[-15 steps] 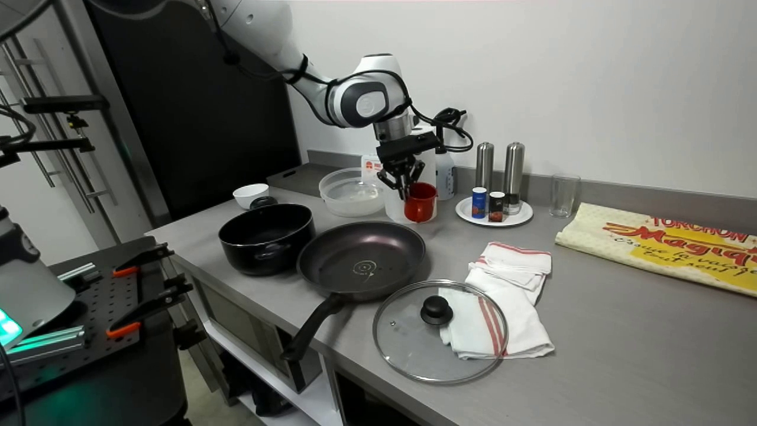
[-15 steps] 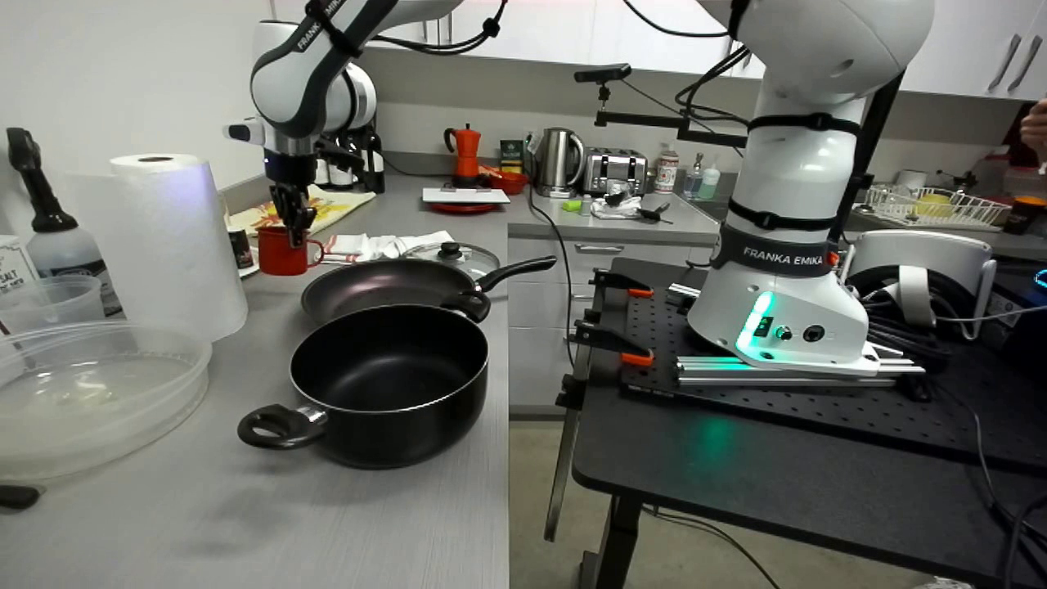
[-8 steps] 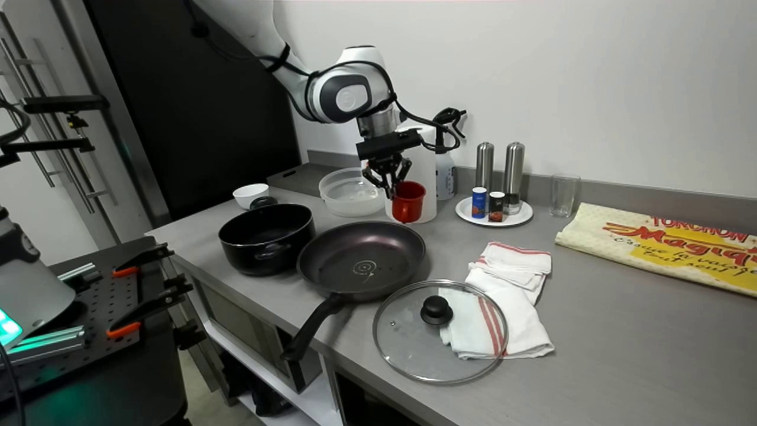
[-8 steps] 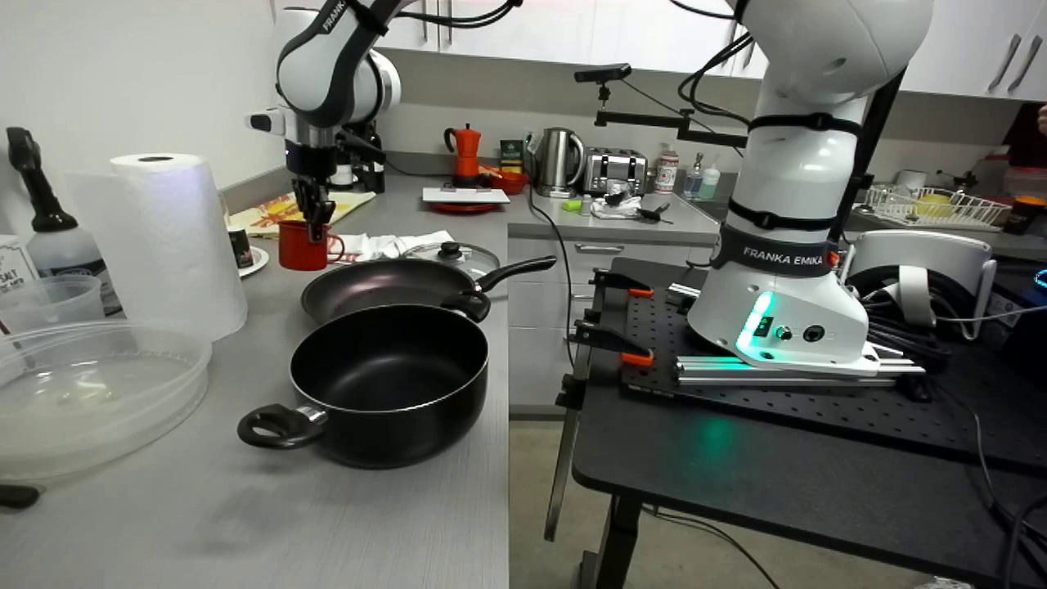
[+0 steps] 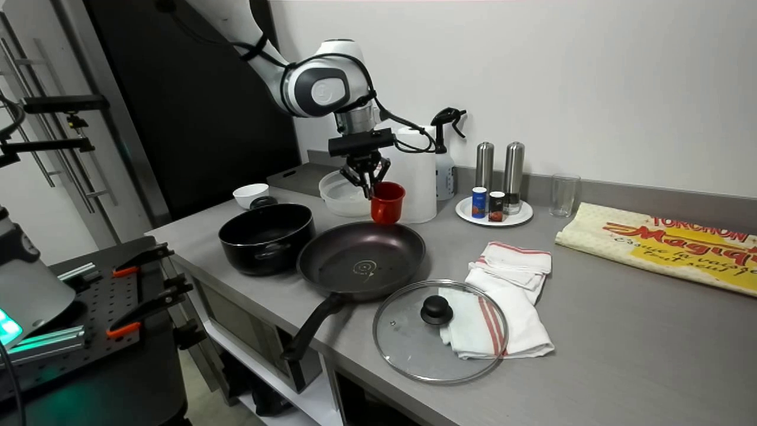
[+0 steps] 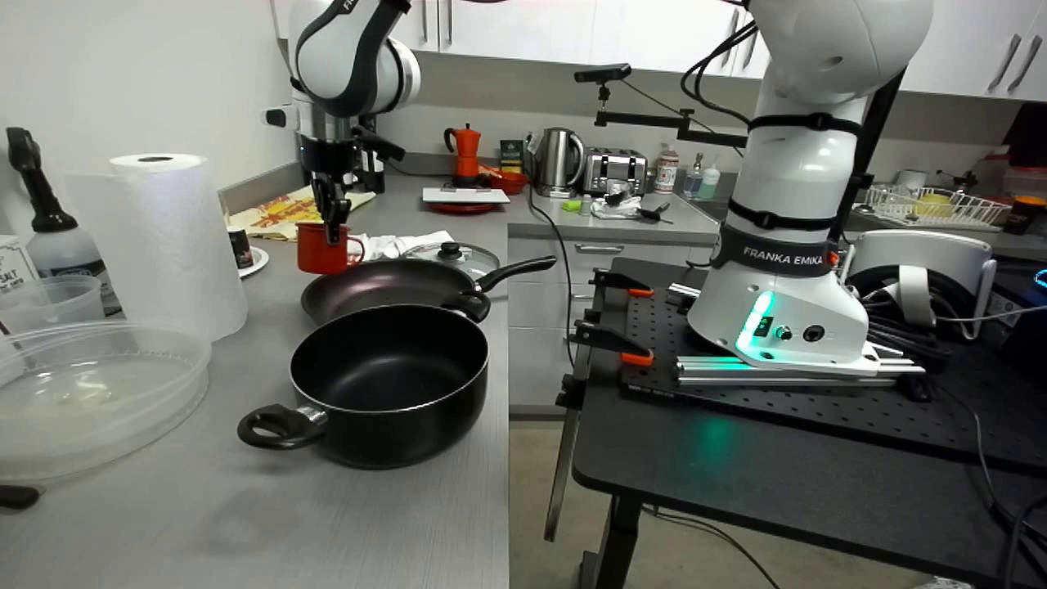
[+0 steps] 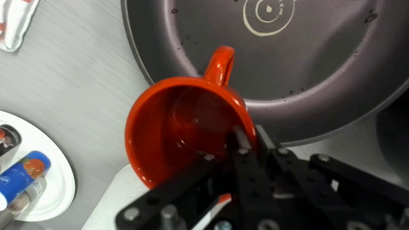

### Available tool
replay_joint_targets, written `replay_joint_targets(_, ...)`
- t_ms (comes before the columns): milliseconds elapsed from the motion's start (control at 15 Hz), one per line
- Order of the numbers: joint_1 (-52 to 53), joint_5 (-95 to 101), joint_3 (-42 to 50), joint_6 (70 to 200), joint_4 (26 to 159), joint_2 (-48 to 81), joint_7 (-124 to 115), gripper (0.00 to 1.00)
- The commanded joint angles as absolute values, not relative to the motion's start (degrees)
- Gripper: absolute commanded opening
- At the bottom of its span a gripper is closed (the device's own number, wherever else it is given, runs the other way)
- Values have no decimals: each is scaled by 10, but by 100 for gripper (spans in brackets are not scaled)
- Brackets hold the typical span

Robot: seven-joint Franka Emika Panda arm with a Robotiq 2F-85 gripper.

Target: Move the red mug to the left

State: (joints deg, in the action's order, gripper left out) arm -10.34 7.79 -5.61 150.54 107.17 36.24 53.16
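Note:
The red mug (image 5: 388, 204) is upright with its handle toward the frying pan (image 5: 362, 260). It hangs beside the pan's far rim, in front of the paper roll (image 5: 415, 186), and appears to be off the counter. It also shows in an exterior view (image 6: 319, 249). In the wrist view the mug (image 7: 148, 134) overlaps the pan's edge (image 7: 287, 80). My gripper (image 7: 253, 137) is shut on the mug's wall, with one finger inside the mug and one outside. The gripper also shows in both exterior views (image 5: 369, 190) (image 6: 334, 236).
A black pot (image 5: 266, 239) stands left of the pan. A clear tub (image 5: 343, 201) is behind the gripper. A white plate (image 7: 60, 179) holds shakers and small jars. A glass lid (image 5: 408, 349) rests partly on a white towel (image 5: 523, 319).
My gripper and the mug have moved together, left in an exterior view where the paper roll stands behind them, and right in an exterior view facing the robot base. The mug stays gripped.

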Motion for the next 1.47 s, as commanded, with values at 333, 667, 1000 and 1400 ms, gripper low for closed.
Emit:
replay_joint_targets(333, -77, 11, -97, 1481, 1140, 290, 421, 2)
replay_joint_targets(667, -60, -68, -125, 1459, 1118, 303, 302, 2)
replay_joint_targets(1000, -36, -132, -140, 1457, 1072, 336, 179, 2)
replay_joint_targets(1400, -6, -205, -142, 1504, 1027, 381, 49, 2)
